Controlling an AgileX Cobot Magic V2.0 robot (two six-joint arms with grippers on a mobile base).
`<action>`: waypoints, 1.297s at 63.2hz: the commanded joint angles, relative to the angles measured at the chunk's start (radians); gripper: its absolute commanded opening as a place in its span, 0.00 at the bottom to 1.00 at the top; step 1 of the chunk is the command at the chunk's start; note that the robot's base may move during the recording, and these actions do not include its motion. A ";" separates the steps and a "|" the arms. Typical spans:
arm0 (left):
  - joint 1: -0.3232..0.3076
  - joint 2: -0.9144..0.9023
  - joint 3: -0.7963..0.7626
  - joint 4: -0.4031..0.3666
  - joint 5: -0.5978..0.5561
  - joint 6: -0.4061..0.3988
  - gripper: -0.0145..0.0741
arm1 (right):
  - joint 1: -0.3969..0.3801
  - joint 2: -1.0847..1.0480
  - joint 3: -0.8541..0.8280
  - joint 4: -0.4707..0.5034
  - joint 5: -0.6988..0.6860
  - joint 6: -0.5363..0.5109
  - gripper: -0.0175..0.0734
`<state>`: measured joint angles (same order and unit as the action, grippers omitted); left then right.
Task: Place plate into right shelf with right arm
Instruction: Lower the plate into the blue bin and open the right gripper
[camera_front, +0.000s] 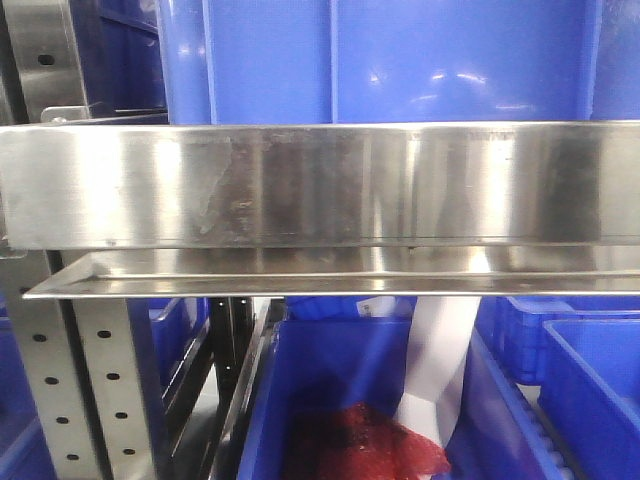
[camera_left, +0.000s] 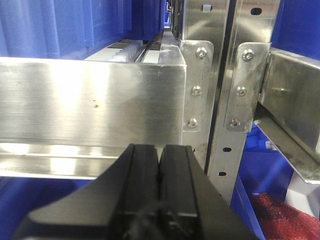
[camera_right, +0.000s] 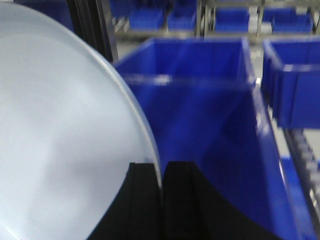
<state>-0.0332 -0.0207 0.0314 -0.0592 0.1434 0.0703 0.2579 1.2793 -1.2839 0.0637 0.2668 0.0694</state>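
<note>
The pale blue-white plate (camera_right: 60, 130) fills the left of the right wrist view, held on edge. My right gripper (camera_right: 161, 172) is shut on its rim, one black finger on each side. Behind it stands a large blue bin (camera_right: 210, 115) of the right shelf. The shelf's shiny steel lipped edge (camera_front: 320, 185) spans the front view, and shows close in the left wrist view (camera_left: 90, 100). My left gripper (camera_left: 160, 160) is shut and empty, just in front of that steel edge. Neither gripper shows in the front view.
Perforated steel uprights (camera_left: 235, 90) with bolted brackets stand right of the left gripper. Blue bins (camera_front: 590, 380) sit below the shelf edge; one holds a red mesh item (camera_front: 365, 440) and a white strip (camera_front: 435, 370). More blue bins (camera_right: 295, 75) stand at the right.
</note>
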 joint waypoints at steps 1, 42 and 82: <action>-0.006 -0.002 0.008 -0.004 -0.084 0.003 0.11 | 0.017 0.005 -0.048 -0.007 -0.069 -0.001 0.45; -0.006 -0.002 0.008 -0.004 -0.084 0.003 0.11 | -0.036 -0.108 -0.011 -0.016 -0.017 -0.001 0.25; -0.006 -0.002 0.008 -0.004 -0.084 0.003 0.11 | -0.039 -0.956 0.734 -0.166 -0.136 -0.001 0.25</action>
<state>-0.0332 -0.0207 0.0314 -0.0592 0.1434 0.0703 0.2251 0.4260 -0.6036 -0.0874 0.2031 0.0711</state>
